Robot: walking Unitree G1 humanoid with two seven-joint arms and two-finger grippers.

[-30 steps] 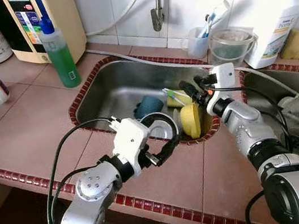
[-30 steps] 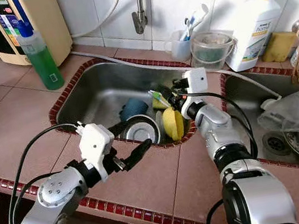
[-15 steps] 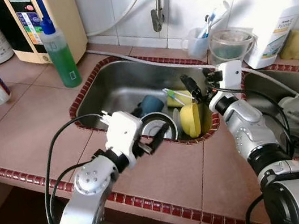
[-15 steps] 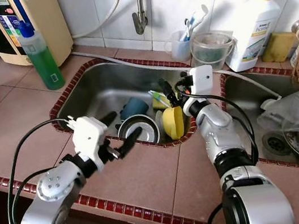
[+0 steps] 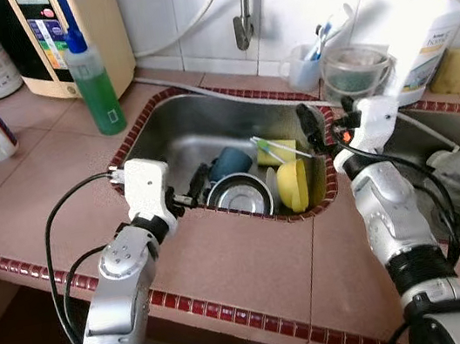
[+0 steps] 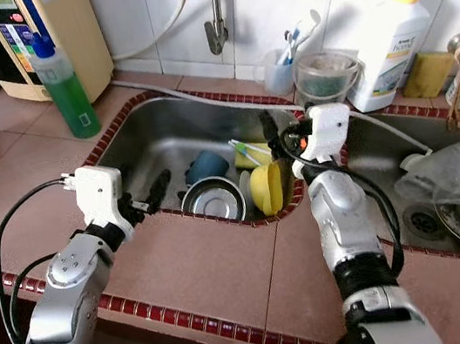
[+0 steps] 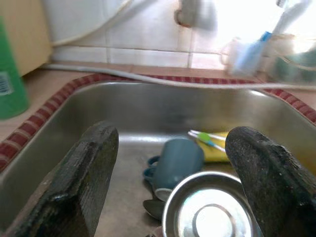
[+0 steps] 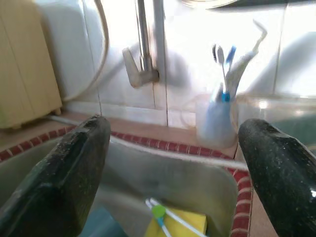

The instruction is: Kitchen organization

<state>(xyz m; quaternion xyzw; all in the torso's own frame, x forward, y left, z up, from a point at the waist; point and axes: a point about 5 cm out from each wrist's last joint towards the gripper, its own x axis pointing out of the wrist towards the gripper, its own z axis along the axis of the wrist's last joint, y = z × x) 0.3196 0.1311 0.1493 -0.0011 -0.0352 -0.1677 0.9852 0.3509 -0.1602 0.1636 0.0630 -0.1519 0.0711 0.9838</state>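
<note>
Down in the sink [image 5: 171, 133]: a steel bowl [image 5: 240, 197] at centre, a blue cup [image 5: 230, 162] on its side at 11 o'clock, a yellow bowl [image 5: 292, 184] at 3 o'clock. Bowl probably light, stiff and slippery; best taken by the rim. Cup likely breakable; handle or lip the surest hold. Left gripper [image 5: 195, 185] at 9 o'clock over the sink edge, jaws apart, nothing held. Right gripper [image 5: 309, 127] at 2 o'clock, jaws apart too. Green bottle [image 5: 92, 78] on the surface at 10 o'clock.

Bright, even daylight in sharp head views; wrist views are soft, with white glare blowing out the wall tiles [image 8: 197, 44].
</note>
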